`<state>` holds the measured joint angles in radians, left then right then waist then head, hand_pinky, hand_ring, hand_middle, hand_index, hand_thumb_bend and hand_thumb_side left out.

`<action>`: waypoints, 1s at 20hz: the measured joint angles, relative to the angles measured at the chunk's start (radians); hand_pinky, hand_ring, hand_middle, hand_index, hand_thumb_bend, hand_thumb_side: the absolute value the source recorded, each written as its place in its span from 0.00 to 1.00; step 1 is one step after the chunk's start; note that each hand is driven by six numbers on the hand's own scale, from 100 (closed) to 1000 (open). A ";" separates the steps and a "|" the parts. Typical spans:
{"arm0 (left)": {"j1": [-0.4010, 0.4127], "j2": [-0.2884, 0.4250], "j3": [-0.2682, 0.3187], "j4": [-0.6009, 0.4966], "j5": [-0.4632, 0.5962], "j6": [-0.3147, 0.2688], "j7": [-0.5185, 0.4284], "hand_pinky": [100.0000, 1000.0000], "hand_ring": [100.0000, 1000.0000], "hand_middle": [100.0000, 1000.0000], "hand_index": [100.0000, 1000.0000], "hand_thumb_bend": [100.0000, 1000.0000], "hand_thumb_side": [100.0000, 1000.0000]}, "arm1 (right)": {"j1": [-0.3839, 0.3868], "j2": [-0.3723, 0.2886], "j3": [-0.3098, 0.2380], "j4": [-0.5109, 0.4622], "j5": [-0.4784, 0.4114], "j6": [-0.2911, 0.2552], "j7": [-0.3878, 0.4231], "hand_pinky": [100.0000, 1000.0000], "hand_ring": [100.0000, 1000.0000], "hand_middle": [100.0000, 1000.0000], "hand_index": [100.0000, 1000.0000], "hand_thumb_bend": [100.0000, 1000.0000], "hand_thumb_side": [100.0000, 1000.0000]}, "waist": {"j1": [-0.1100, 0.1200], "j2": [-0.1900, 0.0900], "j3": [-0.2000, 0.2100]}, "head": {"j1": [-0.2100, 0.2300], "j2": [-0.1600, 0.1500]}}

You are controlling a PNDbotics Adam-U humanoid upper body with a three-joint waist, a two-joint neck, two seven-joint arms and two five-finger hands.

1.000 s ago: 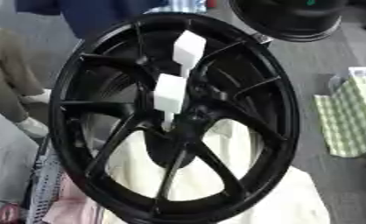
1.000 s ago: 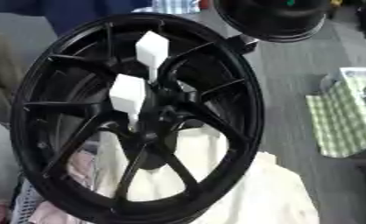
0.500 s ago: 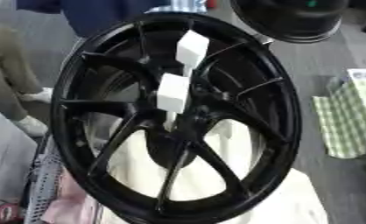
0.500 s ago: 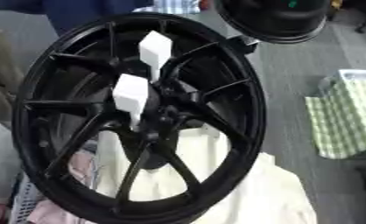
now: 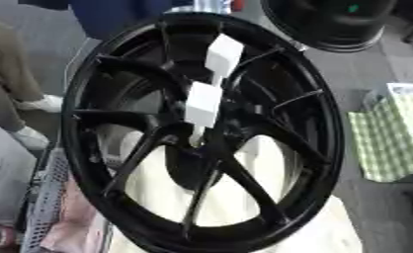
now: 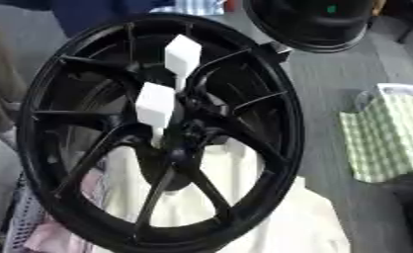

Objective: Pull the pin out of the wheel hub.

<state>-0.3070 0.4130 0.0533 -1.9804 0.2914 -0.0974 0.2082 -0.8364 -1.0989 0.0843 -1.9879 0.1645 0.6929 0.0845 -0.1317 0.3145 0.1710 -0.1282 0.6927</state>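
No hand in view, grip state unknowable; two white block-headed pins (image 5: 203, 105) seated in glossy black spoked wheel hub (image 5: 201, 143), axes pointing out toward camera.

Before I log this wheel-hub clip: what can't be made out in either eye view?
- Robot hands: in neither view.
- Pin shafts below the two white blocks: ends hidden in the dark hub; seating unclear.
- Second black wheel: cut by the top edge.
- Green checked cloth: cut by the right edge.
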 measured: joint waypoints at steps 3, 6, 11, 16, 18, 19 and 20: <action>0.000 0.007 0.000 0.000 -0.002 0.001 -0.001 0.61 0.56 0.54 0.79 0.00 0.69 | -0.064 0.000 0.050 0.000 0.027 0.009 0.117 0.80 0.80 0.76 0.80 0.00 0.00 | -0.014 0.000 0.008 | -0.007 -0.001; 0.000 0.011 0.000 0.000 -0.002 0.002 -0.002 0.61 0.56 0.54 0.79 0.00 0.69 | -0.093 0.000 0.099 0.000 0.046 0.000 0.250 0.81 0.83 0.78 0.81 0.00 0.00 | -0.028 0.000 0.019 | -0.012 -0.002; -0.002 0.024 -0.001 0.000 -0.006 0.003 -0.003 0.61 0.56 0.54 0.79 0.00 0.69 | -0.106 -0.017 0.164 -0.001 0.046 -0.054 0.439 0.83 0.87 0.81 0.81 0.00 0.05 | -0.058 0.008 0.038 | -0.015 -0.011; -0.012 0.036 -0.007 0.000 -0.010 0.005 -0.008 0.61 0.56 0.54 0.79 0.00 0.70 | -0.105 -0.043 0.212 -0.003 0.005 -0.121 0.554 0.84 0.88 0.82 0.81 0.00 0.19 | -0.089 0.013 0.066 | -0.017 -0.019; -0.013 0.039 -0.007 0.000 -0.010 0.006 -0.009 0.61 0.56 0.54 0.79 0.00 0.70 | -0.109 -0.048 0.228 -0.003 -0.019 -0.136 0.596 0.83 0.87 0.81 0.81 0.00 0.28 | -0.098 0.014 0.077 | -0.017 -0.022; -0.013 0.041 -0.007 0.000 -0.010 0.006 -0.009 0.61 0.56 0.54 0.79 0.00 0.70 | -0.116 -0.049 0.235 -0.003 -0.031 -0.144 0.613 0.83 0.87 0.81 0.81 0.00 0.32 | -0.101 0.014 0.079 | -0.017 -0.023; -0.014 0.042 -0.008 0.000 -0.010 0.006 -0.010 0.61 0.56 0.54 0.79 0.00 0.70 | -0.124 -0.050 0.241 -0.004 -0.041 -0.155 0.624 0.83 0.87 0.81 0.81 0.00 0.33 | -0.104 0.015 0.080 | -0.018 -0.024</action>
<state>-0.3209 0.4555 0.0456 -1.9804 0.2816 -0.0913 0.1986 -0.9603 -1.1486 0.3249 -1.9916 0.1233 0.5378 0.7087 -0.2355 0.3297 0.2512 -0.1461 0.6686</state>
